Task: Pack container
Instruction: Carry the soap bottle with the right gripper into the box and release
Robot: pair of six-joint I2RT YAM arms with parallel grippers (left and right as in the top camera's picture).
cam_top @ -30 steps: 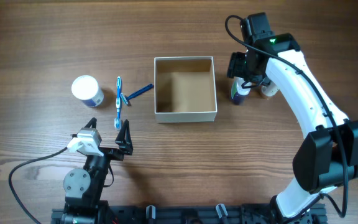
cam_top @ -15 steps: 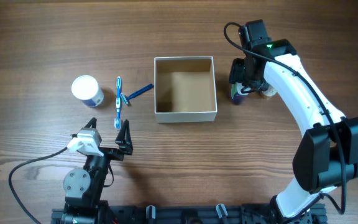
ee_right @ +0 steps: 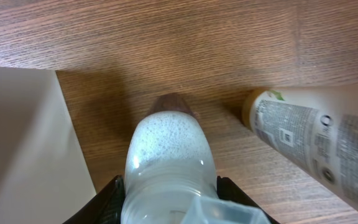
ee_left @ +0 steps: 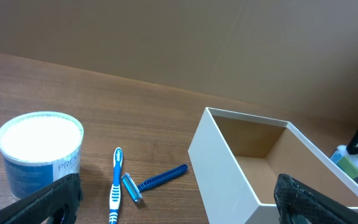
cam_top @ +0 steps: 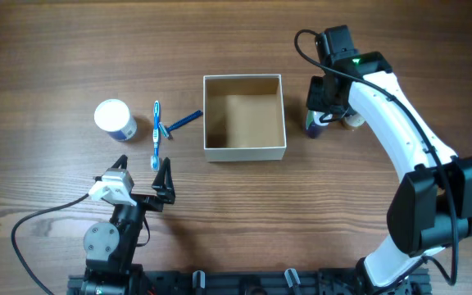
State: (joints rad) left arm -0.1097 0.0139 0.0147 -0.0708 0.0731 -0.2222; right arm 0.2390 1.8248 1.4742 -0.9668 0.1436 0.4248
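The container (cam_top: 245, 151), a square shallow box with white walls and a tan inside, stands mid-table and is empty; it also shows in the left wrist view (ee_left: 229, 177) and at the left edge of the right wrist view (ee_right: 17, 137). My right gripper (cam_top: 323, 108) is just right of it, with its jaws tight on both sides of a purple-and-green bottle (ee_right: 169, 149) with a white top, which also shows in the overhead view (cam_top: 313, 124). My left gripper (cam_top: 142, 164) is open and empty near the front of the table, short of the container.
A white bottle with a tan cap (ee_right: 316, 143) lies right beside the purple-and-green bottle. Left of the container lie a blue razor (cam_top: 181, 122), a blue-and-white toothbrush (cam_top: 156, 135) and a round white jar (cam_top: 115, 117).
My right gripper has closed on the purple-and-green bottle. The left arm and the other things have not moved.
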